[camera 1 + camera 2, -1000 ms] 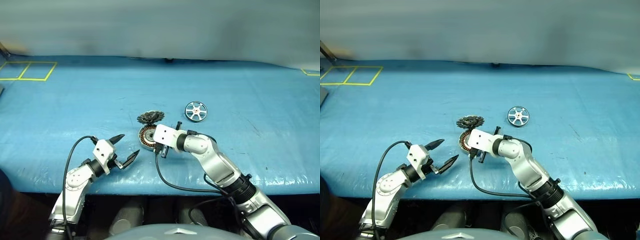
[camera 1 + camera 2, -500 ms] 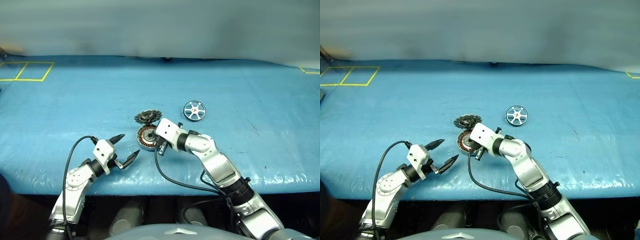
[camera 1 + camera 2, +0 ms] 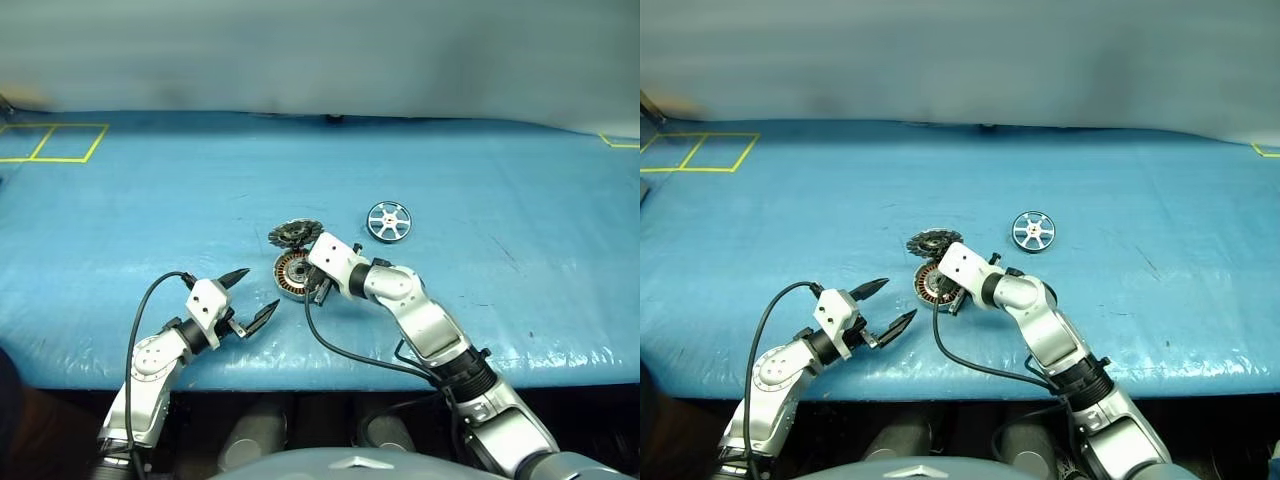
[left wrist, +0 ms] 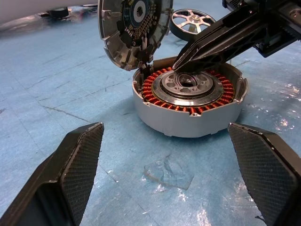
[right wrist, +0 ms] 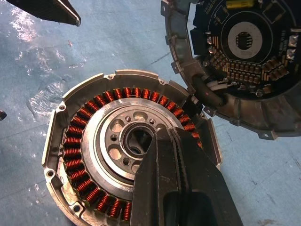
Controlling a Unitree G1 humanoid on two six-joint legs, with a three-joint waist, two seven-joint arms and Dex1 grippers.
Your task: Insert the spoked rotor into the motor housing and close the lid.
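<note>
Right wrist: lid (image 5: 244, 47) board markings unreadable.

Lid (image 5: 244, 61) cut off by frame edge

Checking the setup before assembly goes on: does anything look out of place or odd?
The right tool, shut and empty, pokes at the motor housing hub, while the spoked rotor lies apart on the blue table. The lid stands open.

One spoked rotor (image 3: 389, 220); one motor housing (image 4: 189, 101); one lid (image 4: 133, 28); two tools: left tool (image 3: 248, 297), right tool (image 4: 181, 63).
</note>
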